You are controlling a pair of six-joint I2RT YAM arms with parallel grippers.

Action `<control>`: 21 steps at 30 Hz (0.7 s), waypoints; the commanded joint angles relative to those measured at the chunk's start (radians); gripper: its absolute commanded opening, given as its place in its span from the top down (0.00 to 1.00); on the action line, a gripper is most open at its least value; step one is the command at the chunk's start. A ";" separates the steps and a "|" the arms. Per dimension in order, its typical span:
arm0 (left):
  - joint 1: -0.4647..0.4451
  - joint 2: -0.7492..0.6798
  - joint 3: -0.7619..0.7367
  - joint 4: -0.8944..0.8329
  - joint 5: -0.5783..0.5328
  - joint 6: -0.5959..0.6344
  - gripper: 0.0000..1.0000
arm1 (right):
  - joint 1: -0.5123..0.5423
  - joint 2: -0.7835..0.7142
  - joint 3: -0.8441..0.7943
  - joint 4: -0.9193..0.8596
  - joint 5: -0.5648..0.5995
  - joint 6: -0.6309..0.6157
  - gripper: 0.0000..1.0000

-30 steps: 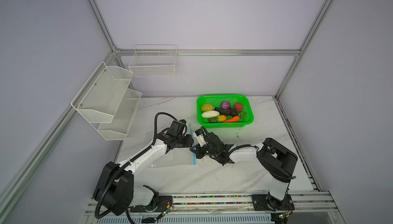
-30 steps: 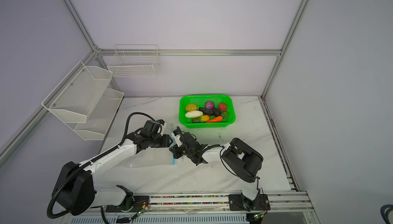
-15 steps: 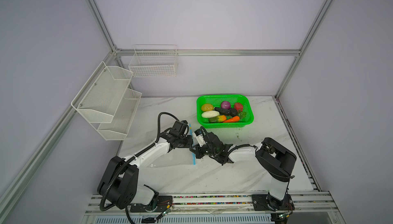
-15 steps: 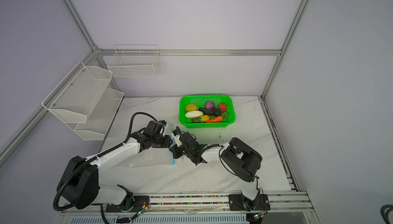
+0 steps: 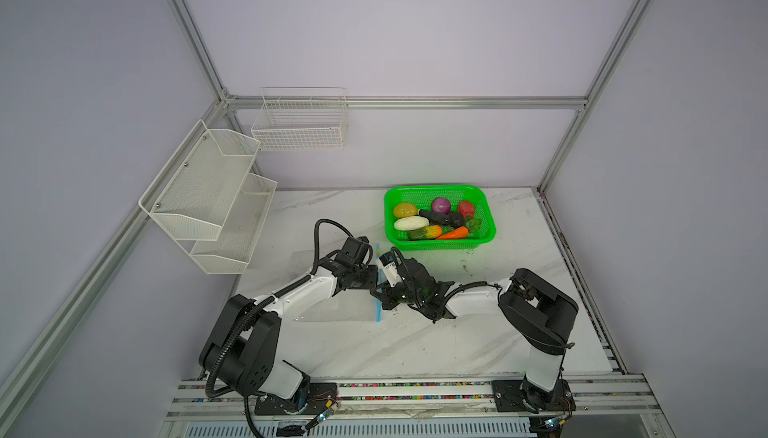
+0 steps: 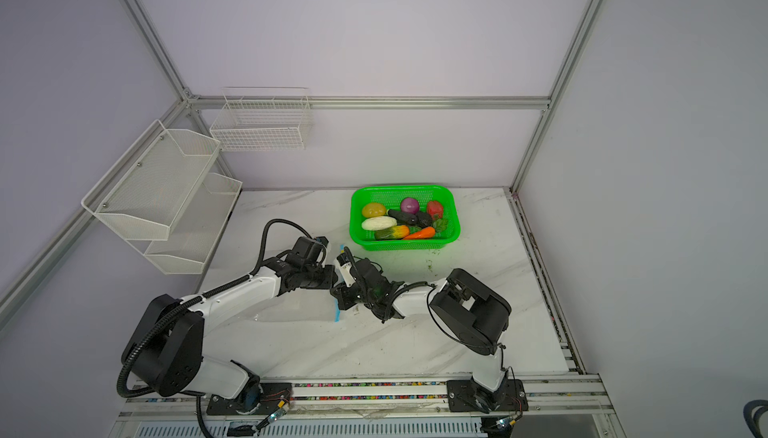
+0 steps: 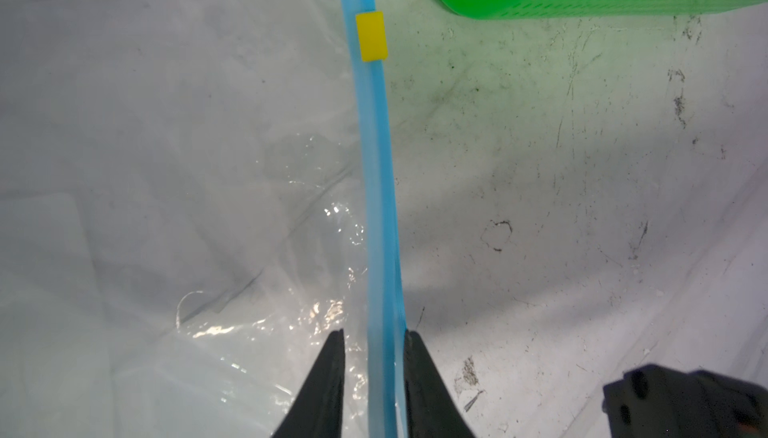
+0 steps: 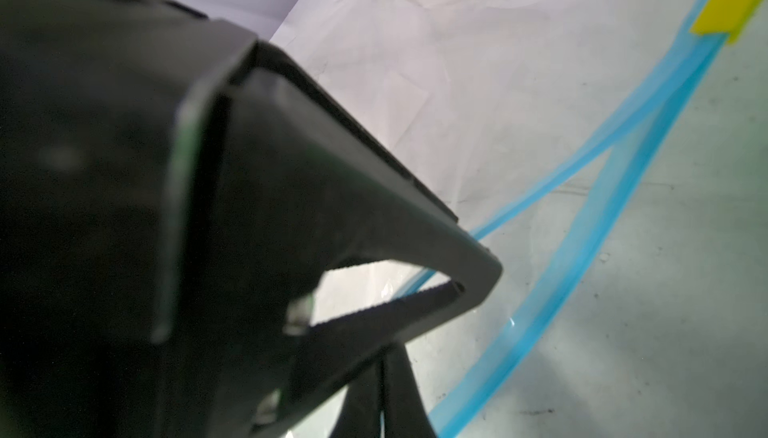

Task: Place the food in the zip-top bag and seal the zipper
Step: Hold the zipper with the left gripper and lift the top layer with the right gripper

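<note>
Food (image 5: 436, 217) in green basket (image 5: 434, 187); left gripper (image 7: 372, 334) narrowly open astride zipper (image 7: 376, 165); right gripper (image 5: 380, 295) closed.

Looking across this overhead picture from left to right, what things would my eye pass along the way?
Two-tier white mesh shelf → white wire basket on the back wall → blue zipper → green plastic basket.

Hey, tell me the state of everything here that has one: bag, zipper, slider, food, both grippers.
zip-top bag: flat on the table, no food inside.
zipper: partly open, lips parted by the right gripper.
yellow slider: near the zipper's end closest to the green basket.
food: all in the green basket.
left gripper: open, straddling the zipper.
right gripper: shut, apparently pinching the zipper's upper lip.
</note>
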 commanded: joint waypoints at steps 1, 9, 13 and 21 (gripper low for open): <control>-0.008 -0.013 0.075 0.010 -0.029 0.023 0.79 | 0.002 0.017 0.029 -0.006 -0.003 -0.012 1.00; -0.013 -0.019 0.070 0.009 -0.033 0.023 0.90 | 0.002 0.019 0.030 -0.009 -0.003 -0.013 1.00; -0.014 -0.027 0.066 0.009 -0.037 0.020 0.95 | 0.003 0.016 0.028 -0.009 -0.002 -0.014 1.00; -0.014 -0.052 0.075 -0.017 -0.055 -0.026 1.00 | 0.003 0.007 0.028 -0.029 0.007 -0.016 0.93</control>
